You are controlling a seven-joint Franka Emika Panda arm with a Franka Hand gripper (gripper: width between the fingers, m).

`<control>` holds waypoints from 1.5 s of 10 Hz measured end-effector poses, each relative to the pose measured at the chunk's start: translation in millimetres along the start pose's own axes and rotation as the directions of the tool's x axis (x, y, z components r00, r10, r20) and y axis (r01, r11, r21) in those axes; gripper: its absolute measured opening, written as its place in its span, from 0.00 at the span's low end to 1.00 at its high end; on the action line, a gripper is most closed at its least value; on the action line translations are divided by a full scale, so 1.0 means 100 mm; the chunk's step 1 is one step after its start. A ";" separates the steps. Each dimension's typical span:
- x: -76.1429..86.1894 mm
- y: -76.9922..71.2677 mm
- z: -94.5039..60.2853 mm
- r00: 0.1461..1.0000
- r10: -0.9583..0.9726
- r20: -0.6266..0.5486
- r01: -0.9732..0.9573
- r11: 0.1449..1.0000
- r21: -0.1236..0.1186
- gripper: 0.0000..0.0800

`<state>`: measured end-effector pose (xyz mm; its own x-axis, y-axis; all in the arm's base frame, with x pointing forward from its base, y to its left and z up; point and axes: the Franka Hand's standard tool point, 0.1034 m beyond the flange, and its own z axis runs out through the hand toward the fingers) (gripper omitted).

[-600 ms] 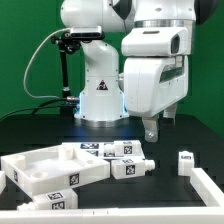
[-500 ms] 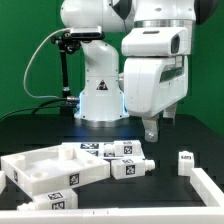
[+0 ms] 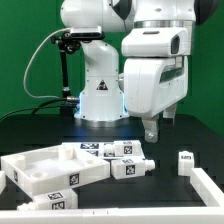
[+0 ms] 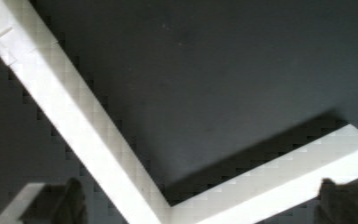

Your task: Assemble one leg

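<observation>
In the exterior view, a black table (image 3: 180,135) is seen in front of a green backdrop (image 3: 25,50), with black cables (image 3: 62,60) hung in the upper left of the frame. The white arm's base (image 3: 100,95) is set at the middle of the table's far side. The gripper (image 3: 152,130) is held above the table, right of centre, with nothing in its grasp. A large white panel with raised edges (image 3: 40,170) is laid in the lower left of the frame. Two more legs (image 3: 130,167) are laid on their sides just beside it, near the centre. One leg (image 3: 185,160) is stood upright, well apart from them, at the lower right and below the gripper's level. A white bar (image 3: 208,185) is cut off by the lower right corner. In the wrist view, the matte black surface is crossed by a white angled bar (image 4: 87,120), and a shadow is cast beside one of its arms. The dark fingertips (image 4: 48,203) are seen spread wide apart, so the jaws are parted and empty. No leg is caught in this view.
</observation>
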<state>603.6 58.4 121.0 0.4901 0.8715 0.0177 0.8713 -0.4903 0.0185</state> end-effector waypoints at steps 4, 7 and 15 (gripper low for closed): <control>-0.31 -0.08 0.04 0.999 -0.034 -0.004 0.034 0.999 -0.027 0.81; -0.58 -0.21 0.18 0.997 -0.070 -0.019 0.069 0.996 -0.055 0.81; -0.68 -0.63 0.40 0.990 -0.139 -0.027 0.138 0.989 -0.055 0.81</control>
<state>516.1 30.4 78.6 0.3632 0.9308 0.0422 0.9278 -0.3654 0.0753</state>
